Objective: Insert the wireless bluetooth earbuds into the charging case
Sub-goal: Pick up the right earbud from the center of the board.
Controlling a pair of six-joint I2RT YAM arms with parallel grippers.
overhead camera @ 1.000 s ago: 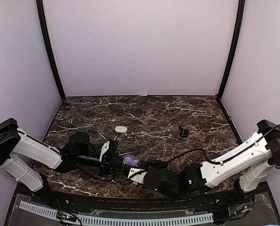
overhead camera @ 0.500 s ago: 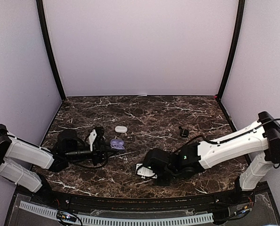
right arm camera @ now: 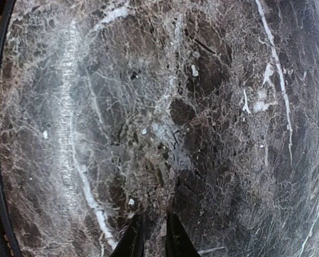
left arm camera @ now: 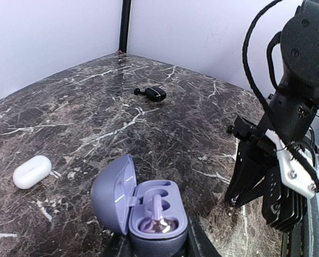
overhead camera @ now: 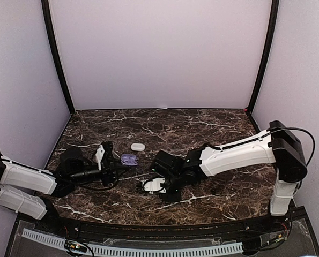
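Observation:
My left gripper (overhead camera: 121,164) is shut on the base of a purple charging case (left arm camera: 156,214), whose lid stands open to the left. One purple earbud (left arm camera: 157,220) lies in the case's near socket, its stem pointing towards the far socket, which shows empty. From above, the case (overhead camera: 129,159) sits left of centre. To its right, my right gripper (overhead camera: 144,187) points down at the table. In the left wrist view the right gripper (left arm camera: 244,199) stands apart from the case. My right gripper (right arm camera: 154,235) has its jaws slightly open over bare marble, nothing between them.
A closed white case (overhead camera: 138,146) lies just behind the purple one and shows again as the white case (left arm camera: 31,171). A dark case (left arm camera: 154,93) lies farther back right. The right arm (overhead camera: 234,152) stretches across the table's right half. Black corner posts frame the back walls.
My left gripper has carried the purple case back and to the left. The right arm has swung away from the front edge towards the middle, and its jaws have parted a little.

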